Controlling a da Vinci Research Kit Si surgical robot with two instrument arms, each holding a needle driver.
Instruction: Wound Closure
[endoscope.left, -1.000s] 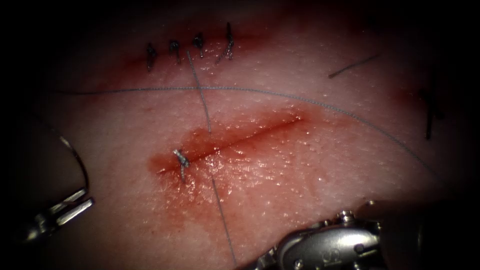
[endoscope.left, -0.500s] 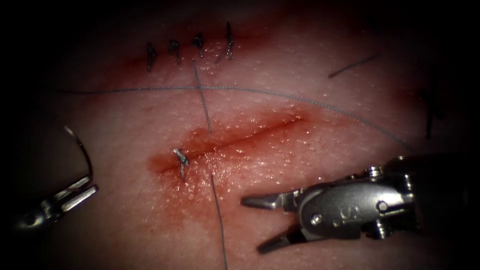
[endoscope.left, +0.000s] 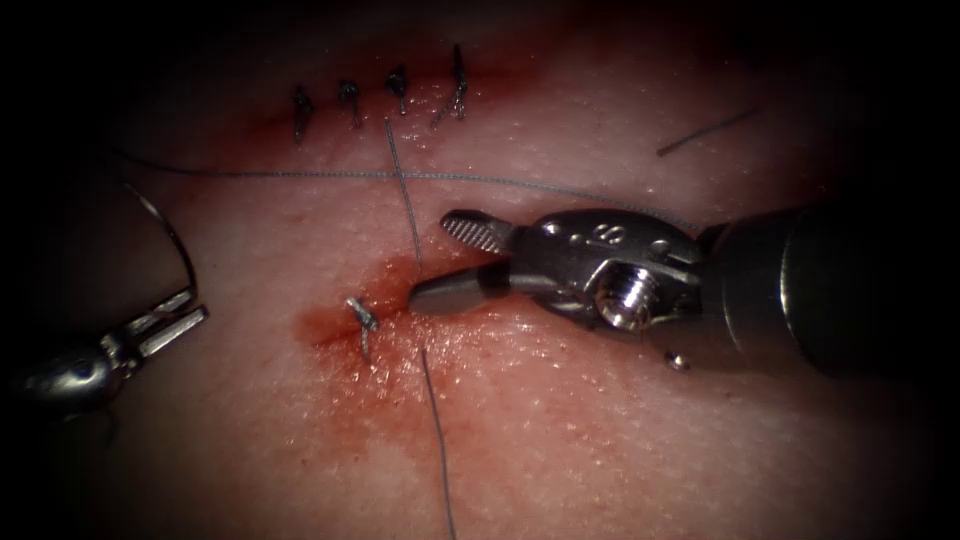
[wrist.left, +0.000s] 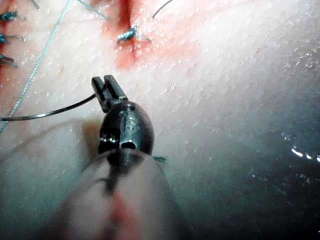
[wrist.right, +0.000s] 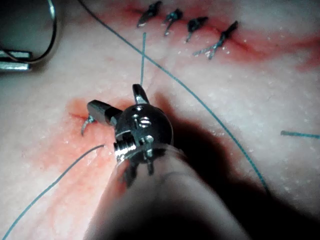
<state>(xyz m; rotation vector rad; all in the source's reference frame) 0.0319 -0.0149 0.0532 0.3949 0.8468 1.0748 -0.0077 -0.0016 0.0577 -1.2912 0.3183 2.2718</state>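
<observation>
Pink, red-stained tissue (endoscope.left: 620, 430) carries the cut (endoscope.left: 400, 295), where the right gripper (endoscope.left: 430, 260) hovers wide and empty, while the left gripper (endoscope.left: 175, 320) clamps the curved steel needle (endoscope.left: 170, 235) clear of it, well left.

Endoscope overhead-front; wrist views close, seemingly sharing the cut (endoscope.left: 480, 280).

- Darkness rings the endoscope view, deepest at its edges and corners.
- Light falls brightest at the middle, with small wet glints.
- A deep shadow lies in the right wrist view.
</observation>
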